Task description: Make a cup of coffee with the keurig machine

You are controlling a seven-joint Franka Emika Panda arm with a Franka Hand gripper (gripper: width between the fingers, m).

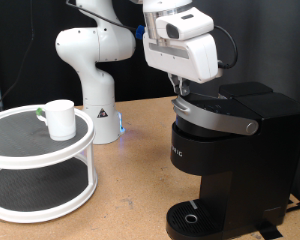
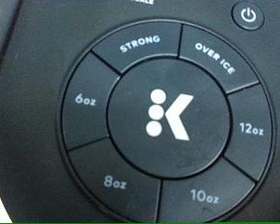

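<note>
The keurig machine [image 1: 230, 150] stands at the exterior view's right, lid not fully down, nothing on its round drip tray [image 1: 195, 218]. My gripper [image 1: 181, 90] comes down from above onto the front of the machine's top, and its fingers look pressed together into one narrow tip. The wrist view is filled by the machine's round button panel [image 2: 163, 117]: a centre K button [image 2: 168, 114] ringed by STRONG, OVER ICE, 6oz, 8oz, 10oz and 12oz, plus a power button [image 2: 249, 15]. No fingers show there. The cup [image 1: 60, 118] stands upright on a shelf at the left, far from the gripper.
The cup rests on the upper level of a white two-tier round stand [image 1: 20, 165] at the exterior view's left, with a small green thing [image 1: 38, 111] beside it. The white arm base [image 1: 98, 90] rises behind, between stand and machine. The wooden tabletop [image 1: 130, 190] lies in front.
</note>
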